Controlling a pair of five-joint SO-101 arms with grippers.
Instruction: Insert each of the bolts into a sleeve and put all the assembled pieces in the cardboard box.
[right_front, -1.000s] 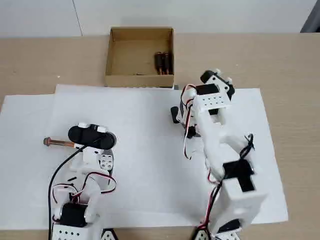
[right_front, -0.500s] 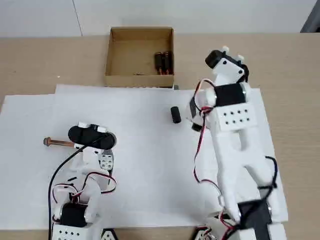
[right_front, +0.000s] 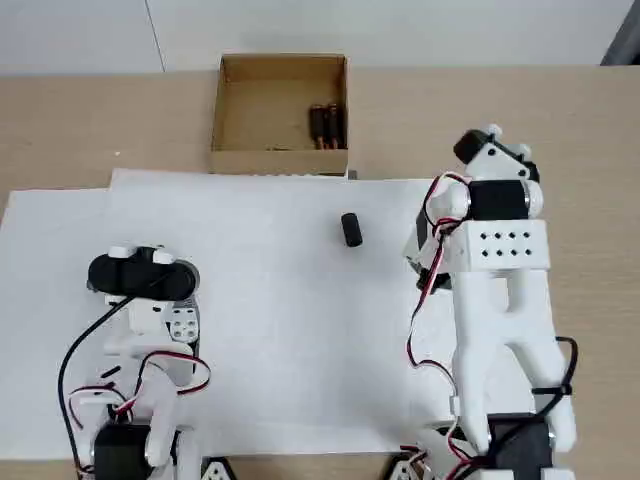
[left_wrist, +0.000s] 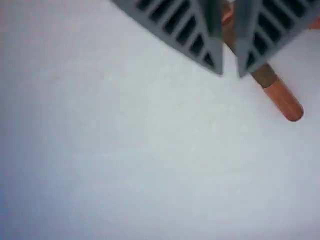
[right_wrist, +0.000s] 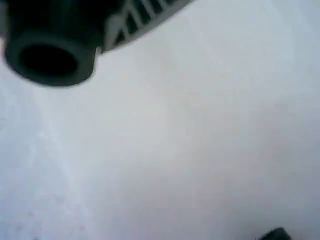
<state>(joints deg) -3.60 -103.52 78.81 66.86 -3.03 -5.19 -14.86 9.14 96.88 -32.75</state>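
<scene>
The cardboard box (right_front: 283, 160), an open square tray of plain brown card, sits at the far edge of the wooden bench (right_front: 100, 120), just beyond a smooth white paper sheet (right_front: 280, 330). Against its right inner wall lie a couple of dark assembled pieces (right_front: 327, 125), side by side with coppery ends showing; the rest of the box floor is bare card. On the paper under the empty left tool (left_wrist: 230, 67) lies a bolt (left_wrist: 282, 100), a round copper-coloured rod with a darker band, whose blunt end sticks out past the grey, ribbed, wedge-shaped fingers (left_wrist: 185, 30). The right tool (right_wrist: 100, 40) appears to be gripping a black sleeve (right_wrist: 50, 57), a short matte tube with its hollow mouth facing the wrist camera, pressed against a grey ribbed finger (right_wrist: 140, 20). A second sleeve (right_front: 350, 229), equally black and cylindrical, lies loose on the paper between the box and the right arm (right_front: 495, 250), apart from both.
</scene>
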